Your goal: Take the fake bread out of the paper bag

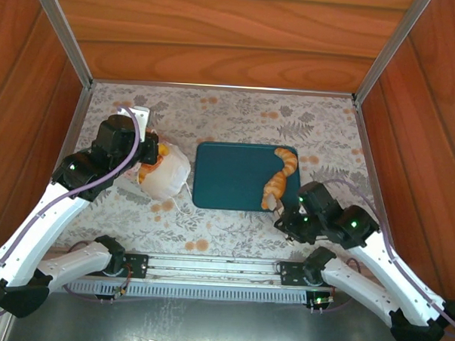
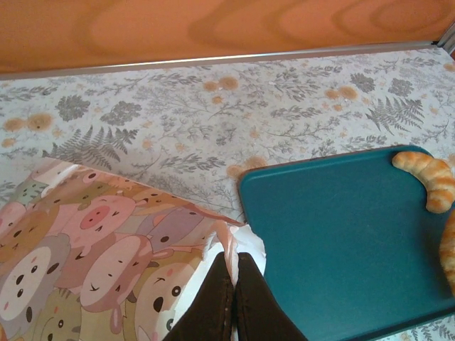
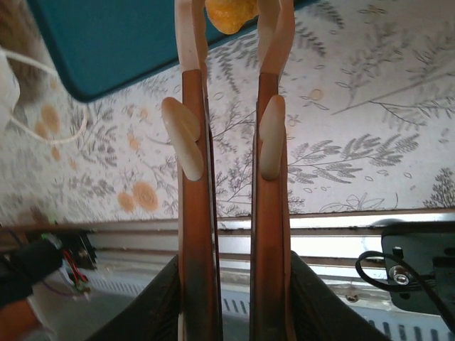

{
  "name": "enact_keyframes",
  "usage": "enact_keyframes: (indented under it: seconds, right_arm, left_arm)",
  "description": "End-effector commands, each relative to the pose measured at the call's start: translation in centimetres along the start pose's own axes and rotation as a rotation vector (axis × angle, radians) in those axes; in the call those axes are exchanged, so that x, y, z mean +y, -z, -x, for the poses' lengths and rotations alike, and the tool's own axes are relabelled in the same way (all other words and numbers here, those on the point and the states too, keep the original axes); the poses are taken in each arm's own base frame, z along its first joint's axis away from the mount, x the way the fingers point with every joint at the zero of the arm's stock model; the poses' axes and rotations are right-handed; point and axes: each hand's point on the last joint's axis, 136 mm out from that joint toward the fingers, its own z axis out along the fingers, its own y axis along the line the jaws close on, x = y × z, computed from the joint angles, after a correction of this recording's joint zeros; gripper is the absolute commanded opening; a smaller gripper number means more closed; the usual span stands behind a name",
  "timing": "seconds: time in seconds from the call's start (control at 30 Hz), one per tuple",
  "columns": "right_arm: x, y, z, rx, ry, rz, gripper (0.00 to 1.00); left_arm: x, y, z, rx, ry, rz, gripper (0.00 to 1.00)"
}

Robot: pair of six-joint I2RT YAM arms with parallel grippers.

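Bright, soft shadows, wrist foregrounds seemingly blurred

Enclosed at the back and both sides by reddish wood-grain panels (image 1: 218, 34), framed with aluminium bars (image 1: 67, 35). Underfoot, a pale cloth (image 1: 238, 110) printed with grey ferns and orange blossoms. Along the near edge, a metal rail (image 1: 208, 268); below, dull grey sheet metal (image 1: 206, 324). Soft, even light throughout.

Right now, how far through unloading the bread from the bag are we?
Done: two croissants lie on the teal tray. In hand: the right tool is open beside the second pastry at the tray's near right corner, while the left tool pinches the paper bag at its rim. Remaining: golden bread shows inside the bag, count unclear.
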Motion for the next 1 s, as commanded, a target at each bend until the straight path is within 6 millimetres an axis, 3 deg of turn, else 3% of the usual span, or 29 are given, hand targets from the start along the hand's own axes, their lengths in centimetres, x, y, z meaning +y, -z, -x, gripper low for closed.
enact_keyframes:
  seconds: [0.0,0.27,0.5,0.67,0.97]
  right_arm:
    - [-0.1,-0.3,1.1,-0.077,-0.178,0.045,0.33]
    - [-0.5,-0.9,1.9,-0.115,-0.277,0.044,0.35]
    - [0.9,-1.6,2.8,-0.099,-0.305,0.067,0.36]
    - [0.8,-2.3,3.0,-0.084,-0.321,0.038,0.37]
    - [0.8,-2.7,2.7,-0.039,-0.323,0.022,0.48]
  left_arm:
    - [-0.4,0.3,1.2,-0.049,-0.009,-0.028,0.00]
    - [0.0,0.8,1.0,-0.063,-0.006,-0.016,0.00]
    - [0.0,1.0,1.0,-0.068,0.000,-0.020,0.00]
    - [0.0,1.2,1.1,-0.074,0.003,-0.024,0.00]
    - [0.1,1.4,1.0,-0.081,0.007,-0.025,0.00]
